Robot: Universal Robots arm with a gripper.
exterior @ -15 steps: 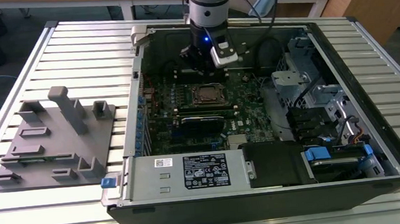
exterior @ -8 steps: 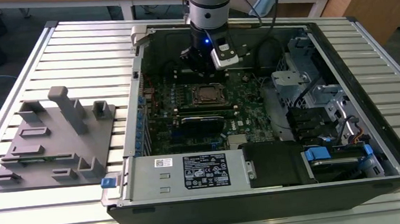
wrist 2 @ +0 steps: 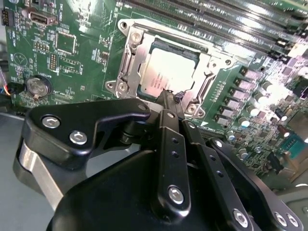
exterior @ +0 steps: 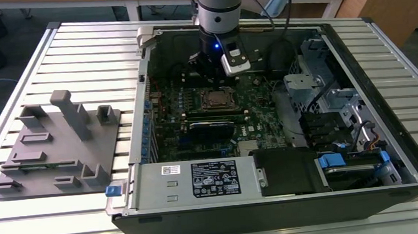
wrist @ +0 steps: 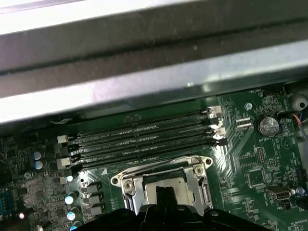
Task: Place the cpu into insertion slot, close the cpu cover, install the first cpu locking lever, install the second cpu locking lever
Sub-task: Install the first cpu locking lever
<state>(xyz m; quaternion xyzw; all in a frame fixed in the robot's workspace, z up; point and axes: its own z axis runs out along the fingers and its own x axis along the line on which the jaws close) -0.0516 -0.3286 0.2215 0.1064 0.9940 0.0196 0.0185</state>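
The cpu (wrist 2: 166,72) lies with its pale metal face up inside the insertion slot (exterior: 202,102) on the green motherboard. The cpu cover (wrist 2: 135,47) lies flat over the chip's edges, and the face shows through its cut-out. A thin wire locking lever (wrist: 159,166) runs along the socket side nearest the memory slots. My gripper (wrist 2: 169,99) is shut, with its tips together at the socket's edge right beside the cpu; nothing shows between the fingers. In the exterior view the gripper (exterior: 217,86) hangs straight above the socket inside the open case.
Long black memory slots (wrist: 144,139) lie beside the socket. A labelled power supply box (exterior: 198,179) fills the case's near side, with drive cages (exterior: 341,113) to the exterior view's right. A grey fixture plate (exterior: 56,144) stands on the slatted table to the left.
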